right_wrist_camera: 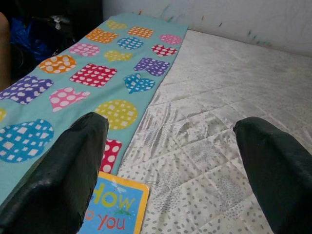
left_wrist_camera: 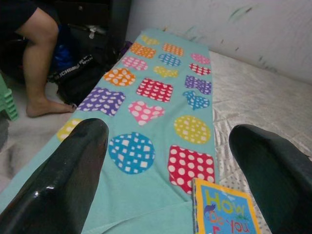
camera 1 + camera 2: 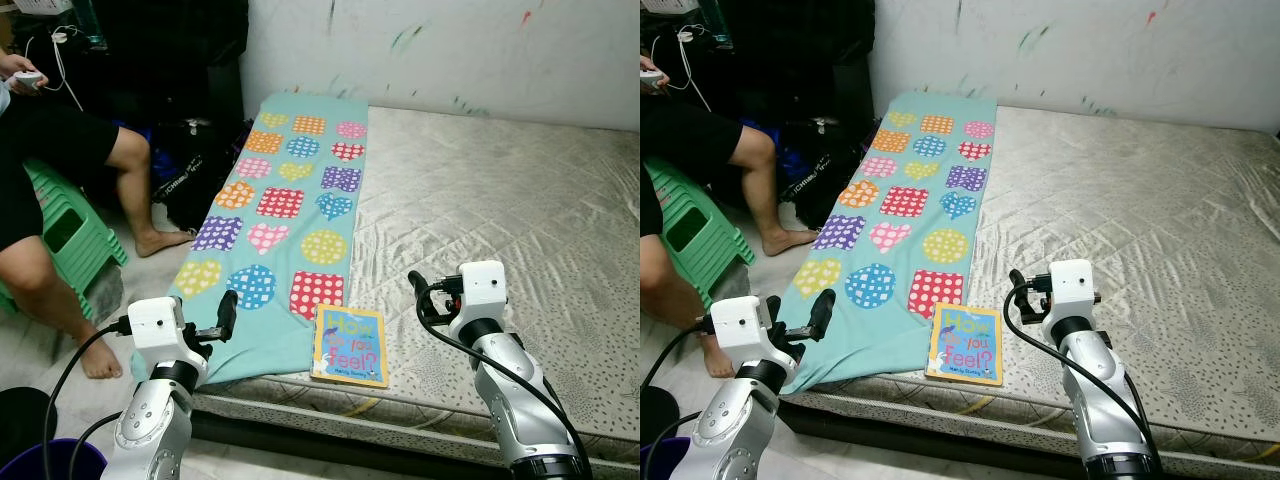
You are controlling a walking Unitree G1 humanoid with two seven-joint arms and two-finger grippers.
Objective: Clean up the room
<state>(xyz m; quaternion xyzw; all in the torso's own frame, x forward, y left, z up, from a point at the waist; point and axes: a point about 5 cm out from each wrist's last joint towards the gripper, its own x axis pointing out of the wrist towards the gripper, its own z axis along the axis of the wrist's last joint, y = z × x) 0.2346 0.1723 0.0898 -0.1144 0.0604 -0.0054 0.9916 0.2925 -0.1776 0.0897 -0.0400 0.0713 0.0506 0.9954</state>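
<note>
- Teal blanket [image 3: 290,215] with dotted patches runs from the upper centre of the head view down to the lower left, its near end draped over the mattress [image 3: 500,230] edge.
- Left gripper [image 3: 222,318] hovers at the lower left over that draped end, its 2 fingers spread wide with nothing between them.
- Book [image 3: 349,345], yellow-edged, lies flat at the lower centre by the mattress's front edge, just beside the blanket; its long axis runs away from the robot.
- Right gripper [image 3: 422,297] sits to the lower right of centre, wide open and empty.
- The book lies between the 2 grippers; the right looks slightly nearer, so it seems the likelier arm to reach.
</note>
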